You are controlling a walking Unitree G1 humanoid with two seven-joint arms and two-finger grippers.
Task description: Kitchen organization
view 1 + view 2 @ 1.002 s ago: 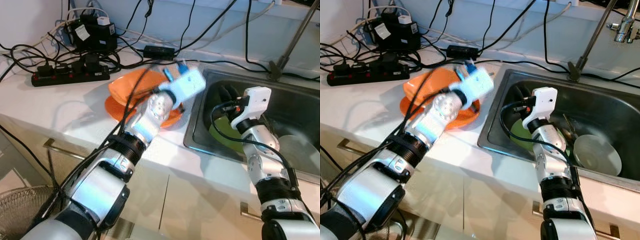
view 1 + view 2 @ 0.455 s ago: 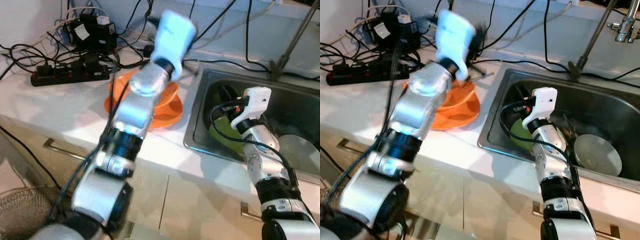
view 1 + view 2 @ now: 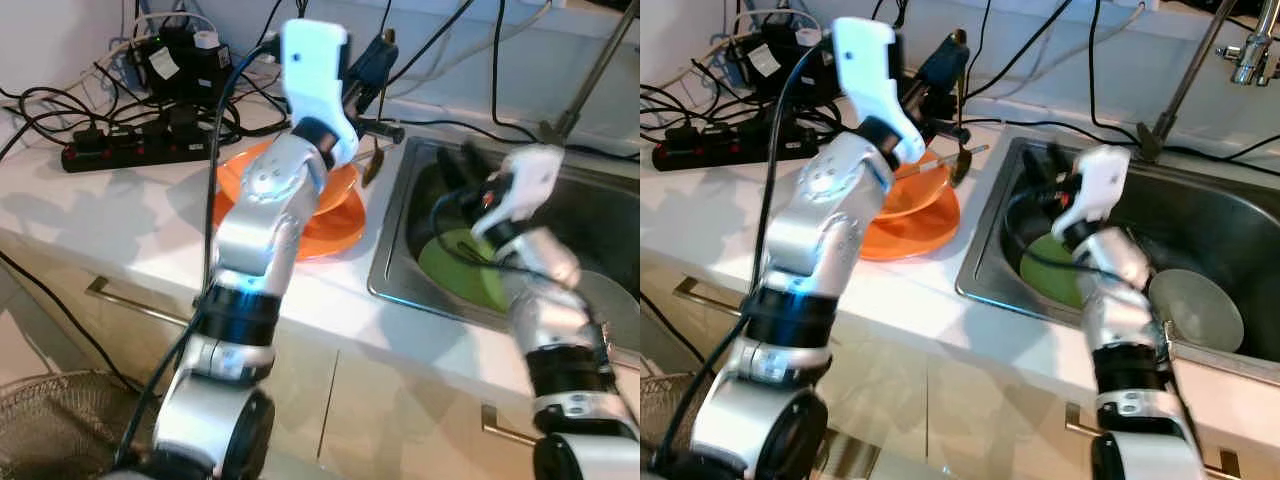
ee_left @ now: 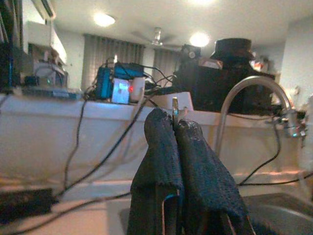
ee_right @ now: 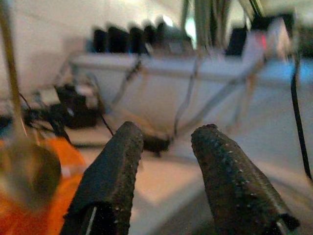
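Observation:
My left gripper (image 3: 378, 100) is raised above the counter's back edge, shut on a metal spoon (image 3: 372, 166) that hangs down over the rim of the sink (image 3: 392, 285). In the left wrist view the black fingers (image 4: 164, 161) press together on a thin metal piece. Below sits an orange bowl (image 3: 330, 190) on an orange plate (image 3: 325, 232). My right gripper (image 3: 455, 170) hovers open over the sink, above a green plate (image 3: 460, 275). The right wrist view shows its spread fingertips (image 5: 120, 161) with the spoon (image 5: 24, 176) off to one side.
A pale bowl (image 3: 1195, 310) lies in the sink to the right of the green plate. A black power strip (image 3: 130, 150), adapters and many cables crowd the counter's back left. The faucet stem (image 3: 1185, 85) rises behind the sink. A wire basket (image 3: 50, 420) stands on the floor.
My left arm swung up from the orange bowl, and the spoon now hangs from its gripper. The right gripper rose from the green plate and shifted slightly right.

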